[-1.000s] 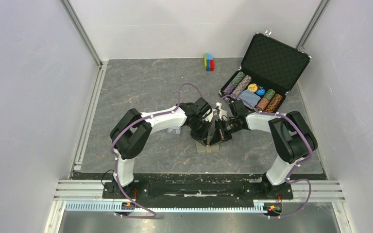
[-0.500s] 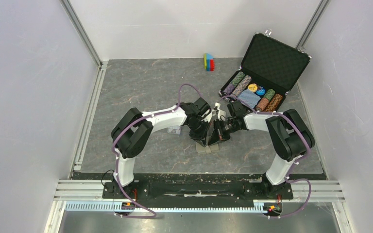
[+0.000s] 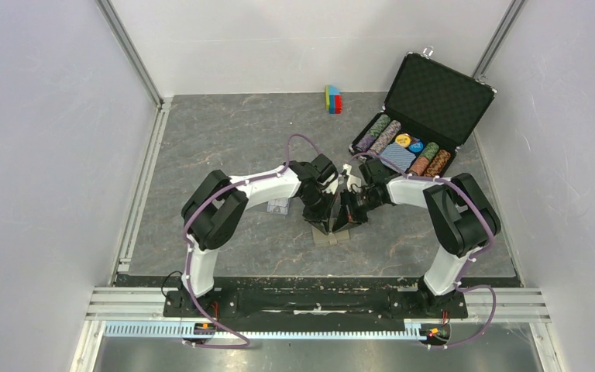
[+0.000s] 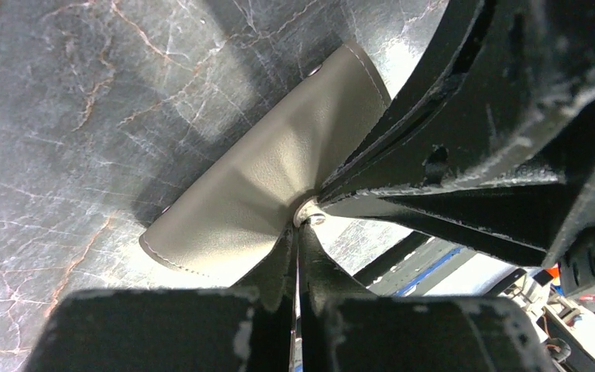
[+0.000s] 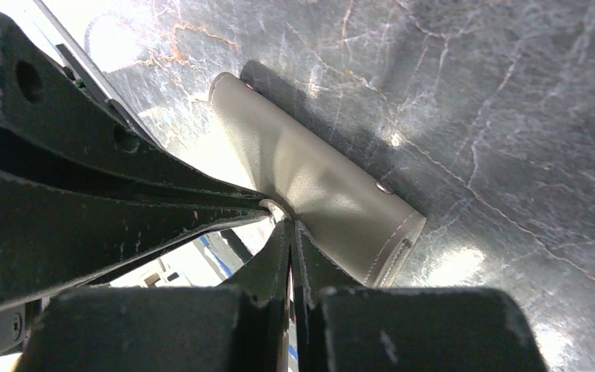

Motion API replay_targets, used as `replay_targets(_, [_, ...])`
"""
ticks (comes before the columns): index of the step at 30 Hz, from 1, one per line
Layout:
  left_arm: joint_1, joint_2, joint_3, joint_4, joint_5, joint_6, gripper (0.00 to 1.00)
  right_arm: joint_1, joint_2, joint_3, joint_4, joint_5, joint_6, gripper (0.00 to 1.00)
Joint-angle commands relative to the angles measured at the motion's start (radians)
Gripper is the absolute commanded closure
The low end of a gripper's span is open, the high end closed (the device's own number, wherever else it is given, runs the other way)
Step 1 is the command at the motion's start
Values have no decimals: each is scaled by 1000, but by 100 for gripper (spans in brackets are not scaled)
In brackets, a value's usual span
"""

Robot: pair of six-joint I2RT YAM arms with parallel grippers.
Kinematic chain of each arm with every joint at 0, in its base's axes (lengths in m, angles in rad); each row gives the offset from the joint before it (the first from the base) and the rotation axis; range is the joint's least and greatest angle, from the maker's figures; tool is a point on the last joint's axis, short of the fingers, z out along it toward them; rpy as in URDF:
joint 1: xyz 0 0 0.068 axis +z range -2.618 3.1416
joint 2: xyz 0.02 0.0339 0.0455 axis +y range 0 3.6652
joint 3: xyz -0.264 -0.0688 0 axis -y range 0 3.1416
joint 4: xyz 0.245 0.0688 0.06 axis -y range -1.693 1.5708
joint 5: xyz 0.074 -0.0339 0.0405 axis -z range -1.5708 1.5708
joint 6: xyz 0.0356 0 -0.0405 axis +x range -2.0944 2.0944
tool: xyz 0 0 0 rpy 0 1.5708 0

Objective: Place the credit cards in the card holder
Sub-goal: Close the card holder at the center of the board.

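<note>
Grey marbled stone-pattern counter fills the floor of a white-walled enclosure, and the taupe leather-look folding card holder sits near its middle, slightly toward the near edge, directly beneath the point where both arms meet. In the top external view only a small taupe portion shows below the two wrists. In the wrist views the card holder is a stitched panel with small snap studs. It is puckered toward one point, and its shadow falls on the counter behind it. The left tool has its fingers pressed together on a fold of the taupe material, which runs down between them. The right tool also has its fingers drawn together, with their tips at the same pucker, gripping the material from the opposite side. The two tools are touching or nearly touching, tip to tip. A small clear plastic case lies just beside the left forearm. An open black chip briefcase stands well apart at the far right, its lid raised and rows of stacked chips in the tray. A small multicoloured block rests near the far wall.
</note>
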Motion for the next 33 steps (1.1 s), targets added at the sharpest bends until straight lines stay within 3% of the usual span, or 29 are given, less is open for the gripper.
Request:
replay_targets(1, [-23,91,36,62,30,-17,98,84,43,1,-42,199,-152,100])
replay_targets(13, [-22,156,72,-24,-43,-31,98,113,96,13,-103,314,-132,100])
replay_targets(23, [-22,37,-3,80,-18,-20,98,58,-109,-26,65,81,-107,100])
replay_targets(28, [-23,14,-14,95,-12,-23,98,38,-123,-34,106,-31,-87,100])
replay_targets(33, [-23,-4,-16,100,-15,-28,98,38,-138,-43,123,-49,-71,100])
